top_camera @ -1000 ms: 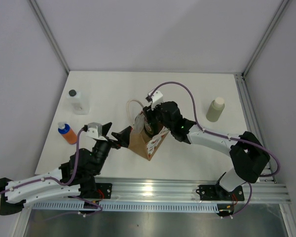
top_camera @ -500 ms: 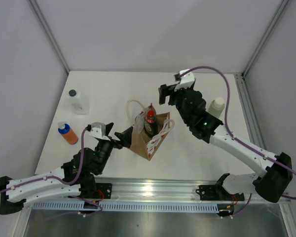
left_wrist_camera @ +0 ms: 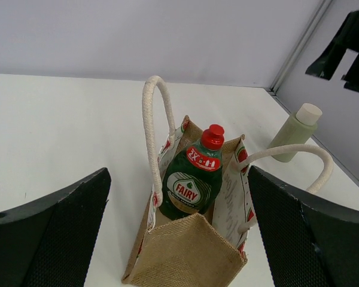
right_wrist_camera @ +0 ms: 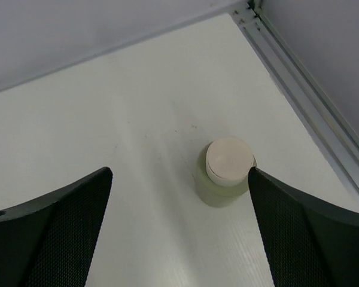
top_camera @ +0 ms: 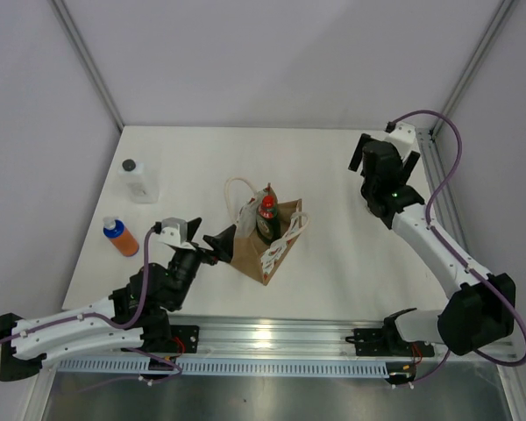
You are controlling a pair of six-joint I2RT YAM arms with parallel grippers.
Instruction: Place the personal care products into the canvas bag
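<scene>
one of four done: red-capped bottle (left_wrist_camera: 194,176) stands in bag (left_wrist_camera: 185,263). olive bottle (right_wrist_camera: 226,172), clear bottle (top_camera: 138,180) and orange bottle (top_camera: 120,236) are left on table (top_camera: 333,263). right jaws spread over olive bottle; left jaws spread, facing bag.

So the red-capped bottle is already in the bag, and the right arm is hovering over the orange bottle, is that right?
Not quite. The right fingers hover over the olive-green bottle with the cream cap, as the right wrist view shows. The orange bottle stands at the table's left side. The red-capped bottle is indeed in the bag.
</scene>
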